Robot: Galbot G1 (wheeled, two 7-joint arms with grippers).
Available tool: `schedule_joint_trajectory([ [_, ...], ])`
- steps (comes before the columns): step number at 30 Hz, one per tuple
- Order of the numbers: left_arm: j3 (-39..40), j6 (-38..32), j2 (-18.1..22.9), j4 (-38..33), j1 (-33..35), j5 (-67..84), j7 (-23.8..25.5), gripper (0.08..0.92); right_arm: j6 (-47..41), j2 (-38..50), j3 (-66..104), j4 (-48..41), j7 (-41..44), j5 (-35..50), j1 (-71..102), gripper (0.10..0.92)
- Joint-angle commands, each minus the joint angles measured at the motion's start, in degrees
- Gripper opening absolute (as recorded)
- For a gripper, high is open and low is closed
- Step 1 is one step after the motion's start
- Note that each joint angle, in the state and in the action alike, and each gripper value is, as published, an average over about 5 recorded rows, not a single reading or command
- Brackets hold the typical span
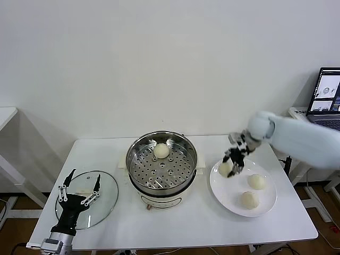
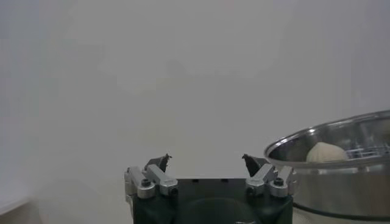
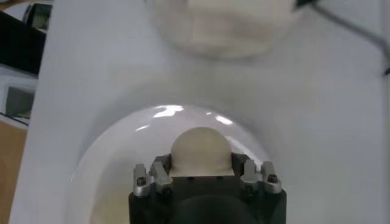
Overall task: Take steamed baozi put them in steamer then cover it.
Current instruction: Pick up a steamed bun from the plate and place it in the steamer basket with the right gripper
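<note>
The steel steamer (image 1: 161, 162) stands at the table's middle with one baozi (image 1: 161, 151) on its perforated tray; that bun (image 2: 325, 152) also shows in the left wrist view inside the steamer (image 2: 341, 170). My right gripper (image 1: 230, 166) is over the far-left part of the white plate (image 1: 268, 204), shut on a baozi (image 3: 200, 151) (image 1: 225, 168). Two more baozi (image 1: 256, 181) (image 1: 249, 200) lie on the plate. The glass cover (image 1: 103, 187) lies flat at the left. My left gripper (image 1: 79, 186) hovers open over it, holding nothing.
A laptop (image 1: 326, 98) stands on a side surface at the far right. A white table edge (image 1: 6, 114) shows at the far left. The plate (image 3: 103, 164) fills the near part of the right wrist view, with the steamer's base beyond.
</note>
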State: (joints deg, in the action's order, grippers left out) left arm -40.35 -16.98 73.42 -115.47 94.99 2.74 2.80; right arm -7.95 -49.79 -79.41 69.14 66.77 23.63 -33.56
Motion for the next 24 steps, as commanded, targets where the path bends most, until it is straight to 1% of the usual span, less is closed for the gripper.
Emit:
schedule_joint_trajectory([
  [1, 0.6, -0.14, 0.0, 0.56, -0.24, -0.02, 0.0, 0.823, 0.0, -11.71, -2.65, 2.0, 7.39, 5.73, -16.22, 0.67],
  [9, 0.89, -0.17, 0.22, 0.58, -0.34, -0.09, -0.04, 0.823, -2.53, -22.63, -4.75, 2.37, 5.57, 10.88, -16.35, 0.663],
  [16, 0.72, -0.46, 0.07, 0.91, -0.61, -0.07, -0.13, 0.823, -4.84, -29.73, -7.1, -0.24, 0.78, 13.48, -11.65, 0.657],
  [24, 0.41, -0.7, 0.24, 1.11, -0.76, -0.05, -0.08, 0.823, -6.24, -33.69, -8.79, -3.21, -5.44, 14.79, -6.34, 0.647],
])
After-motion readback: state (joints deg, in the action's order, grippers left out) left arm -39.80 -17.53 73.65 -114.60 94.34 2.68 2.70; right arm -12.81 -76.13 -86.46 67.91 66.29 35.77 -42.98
